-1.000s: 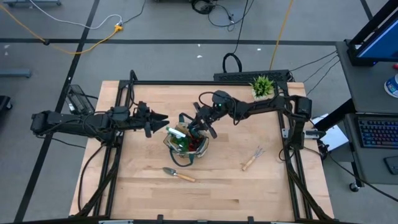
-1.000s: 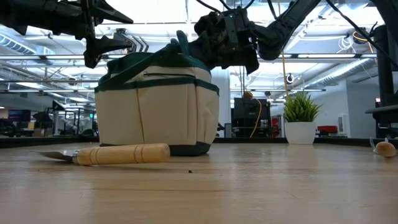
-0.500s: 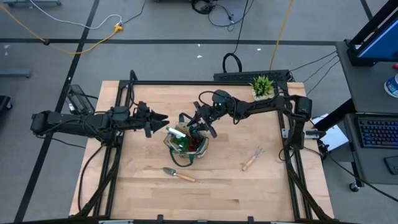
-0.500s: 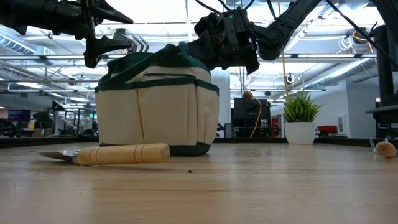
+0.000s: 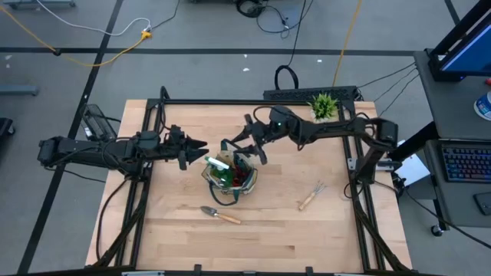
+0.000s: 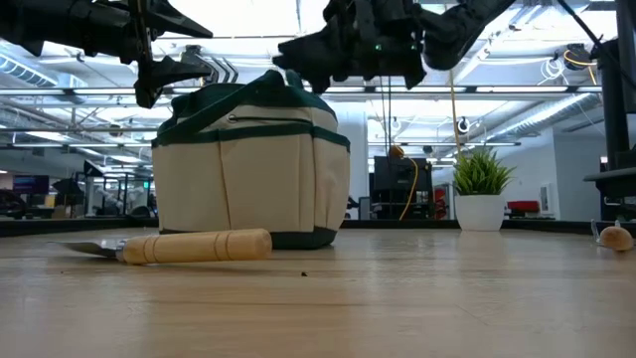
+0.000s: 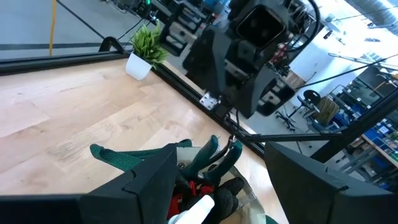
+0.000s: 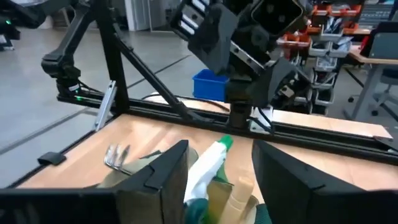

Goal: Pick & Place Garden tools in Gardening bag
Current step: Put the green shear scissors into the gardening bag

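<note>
Wooden table [image 5: 268, 230] with the bag [image 5: 230, 178] at centre, holding a spray bottle [image 8: 205, 167] and glove [image 7: 189, 196]. Right gripper [image 5: 244, 144], jaws partly open and empty, hangs just above the bag's far rim, its arm reaching across from the right. Left gripper [image 5: 196, 148], jaws wide, hovers beside the bag. One trowel [image 5: 220, 215] lies in front; the fork [image 5: 311, 196] lies right.

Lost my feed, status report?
Right gripper open above gardening bag. Left gripper open beside it. Trowel, fork still on table.
</note>
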`<act>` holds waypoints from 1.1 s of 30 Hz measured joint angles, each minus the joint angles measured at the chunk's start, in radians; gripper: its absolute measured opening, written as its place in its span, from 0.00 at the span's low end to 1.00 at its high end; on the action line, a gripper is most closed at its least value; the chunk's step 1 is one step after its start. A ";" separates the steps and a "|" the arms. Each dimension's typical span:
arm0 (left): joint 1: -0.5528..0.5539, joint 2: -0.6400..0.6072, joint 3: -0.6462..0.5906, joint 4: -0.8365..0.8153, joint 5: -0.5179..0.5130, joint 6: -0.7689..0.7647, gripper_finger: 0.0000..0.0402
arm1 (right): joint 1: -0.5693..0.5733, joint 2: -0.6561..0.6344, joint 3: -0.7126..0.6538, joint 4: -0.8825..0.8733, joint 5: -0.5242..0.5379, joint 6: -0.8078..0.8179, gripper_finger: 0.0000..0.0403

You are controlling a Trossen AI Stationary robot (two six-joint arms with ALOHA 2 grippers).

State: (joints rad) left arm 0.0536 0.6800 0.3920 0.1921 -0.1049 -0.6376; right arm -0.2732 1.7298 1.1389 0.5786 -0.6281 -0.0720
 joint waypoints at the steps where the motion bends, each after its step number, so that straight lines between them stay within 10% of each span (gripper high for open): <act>1: 0.000 0.000 0.000 0.000 0.000 0.000 0.62 | 0.002 -0.007 0.000 -0.005 0.001 0.004 0.40; 13: 0.000 0.000 0.000 0.000 -0.001 -0.001 0.62 | 0.082 0.000 0.000 -0.066 0.002 -0.036 0.02; 33: 0.000 0.000 0.000 0.000 -0.001 -0.004 0.62 | 0.090 -0.007 -0.001 -0.118 0.064 -0.063 0.00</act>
State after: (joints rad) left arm 0.0536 0.6804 0.3920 0.1925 -0.1059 -0.6415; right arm -0.1829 1.7227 1.1378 0.4607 -0.5645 -0.1352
